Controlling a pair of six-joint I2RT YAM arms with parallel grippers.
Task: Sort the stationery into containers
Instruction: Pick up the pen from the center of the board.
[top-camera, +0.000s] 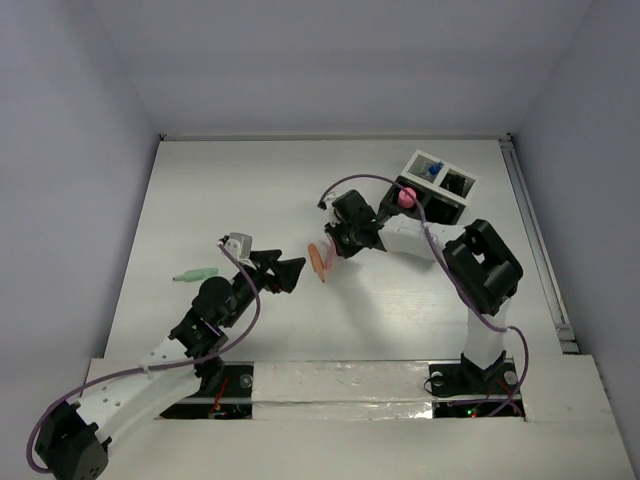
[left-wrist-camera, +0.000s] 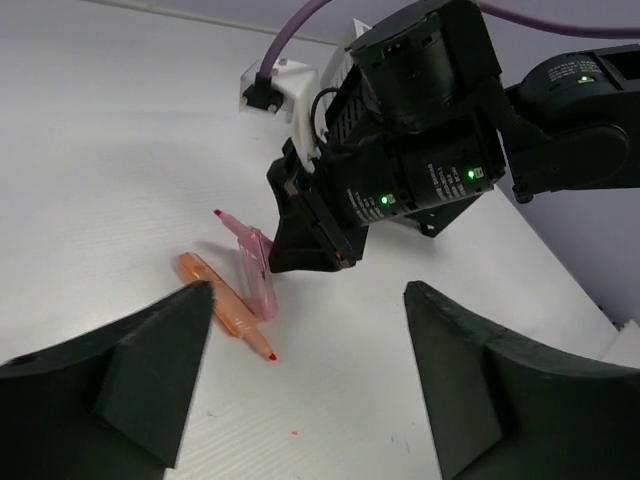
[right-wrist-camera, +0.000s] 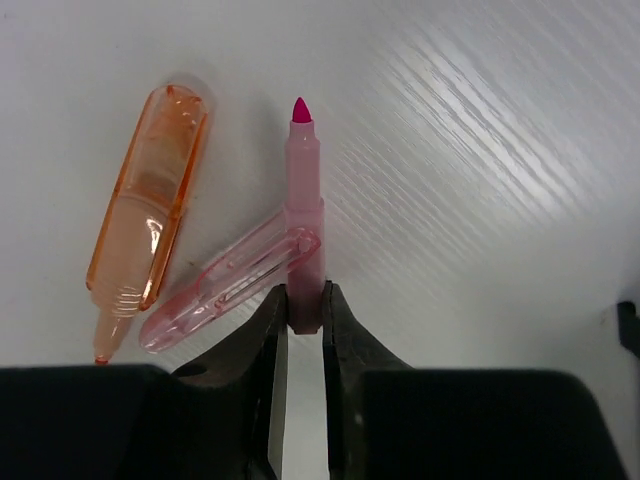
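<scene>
White table between pale lilac walls

Robotics laboratory cell: a white table walled by plain grey panels ahead of and beside the bench-bolted left arm and right arm.

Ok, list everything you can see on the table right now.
pink marker: 1, pink, centre, gripped at its end
pink cap: 1, clear pink, touching that marker
orange marker: 1, orange, beside the pink one
green marker: 1, green, left side
box: 1, white, divided, far right
round piece: 1, pink, by the box
blue item: 1, blue, in the box
left gripper: 1, black, open, facing the markers
right gripper: 1, black, shut on pink marker
</scene>
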